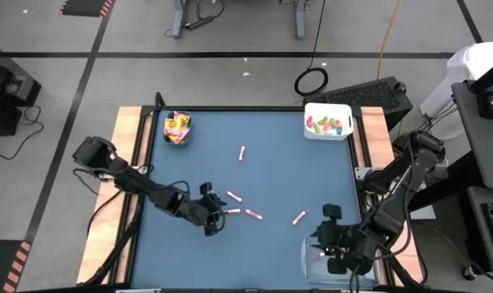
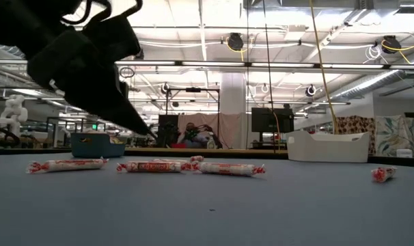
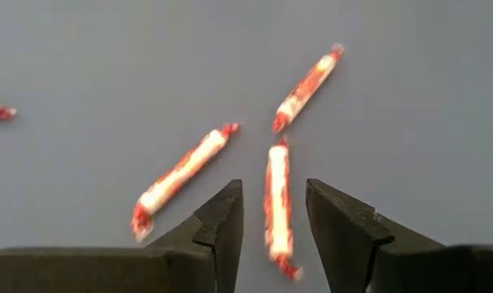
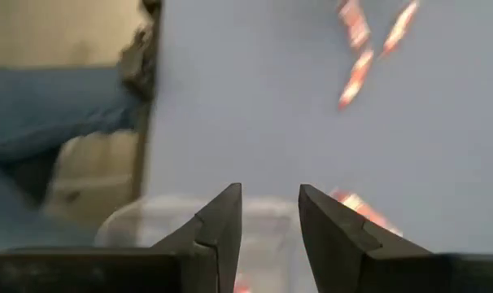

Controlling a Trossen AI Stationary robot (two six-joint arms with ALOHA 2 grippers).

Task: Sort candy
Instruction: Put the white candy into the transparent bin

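1. I have the left gripper [image 3: 275, 224] hanging over a thin pink-white wrapped candy stick [image 3: 276, 203] on the blue-grey table mat [image 3: 409, 98]. Its fingers [image 3: 218, 224] stand apart and hold nothing.
2. That stick lies between the two fingers, running lengthwise along the gap rather than across it, a little nearer one finger than the other. One twisted end pokes out past the tips.
3. To do this pick well, I judge I should come straight down, keep the stick centred in the gap, and close only once both pads flank its body, not the wrapper tail.
4. A second pink-white stick [image 3: 181, 175] lies just beside one finger, angled away. A third [image 3: 306, 87] sits beyond the tips. I would avoid nudging either on the way down.
5. The right gripper [image 4: 269, 224] hovers above the clear plastic bin [image 4: 149, 220] at the table's near edge. Its fingers are parted too, with nothing visibly held.
6. One more wrapped candy stick [image 1: 299, 217] lies on the mat near that bin.
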